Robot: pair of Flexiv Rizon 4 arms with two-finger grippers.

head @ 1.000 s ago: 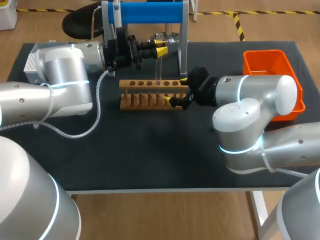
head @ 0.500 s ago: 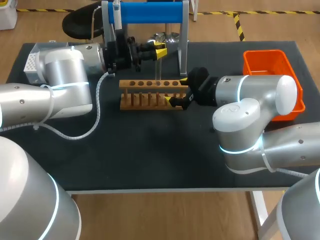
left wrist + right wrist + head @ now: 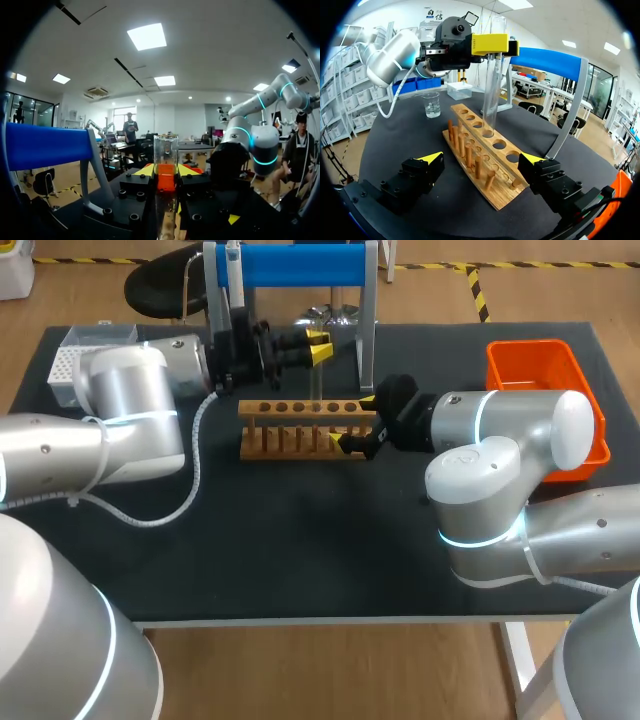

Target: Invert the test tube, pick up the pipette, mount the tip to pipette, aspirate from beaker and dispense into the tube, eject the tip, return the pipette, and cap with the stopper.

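Observation:
A clear glass test tube [image 3: 491, 75] stands upright over the wooden rack [image 3: 492, 192], its lower end at a hole near the rack's middle. My left gripper [image 3: 492, 45] is shut on the tube's upper part. In the left wrist view the tube [image 3: 166, 152] rises between that gripper's [image 3: 166, 172] yellow tips. From above, the left gripper [image 3: 318, 345] hovers behind the rack [image 3: 285, 440]. My right gripper [image 3: 351, 420] stands open around the rack's right end and holds nothing; its fingertips [image 3: 431, 159] straddle the rack.
A small beaker [image 3: 431, 105] and a white tip box [image 3: 459, 90] stand beyond the rack. The blue-topped stand [image 3: 300, 265] with a pipette [image 3: 233, 275] is at the table's back. An orange bin [image 3: 545, 365] sits at the right.
The left arm has barely moved, with the tube still in its grip. The right arm has not moved.

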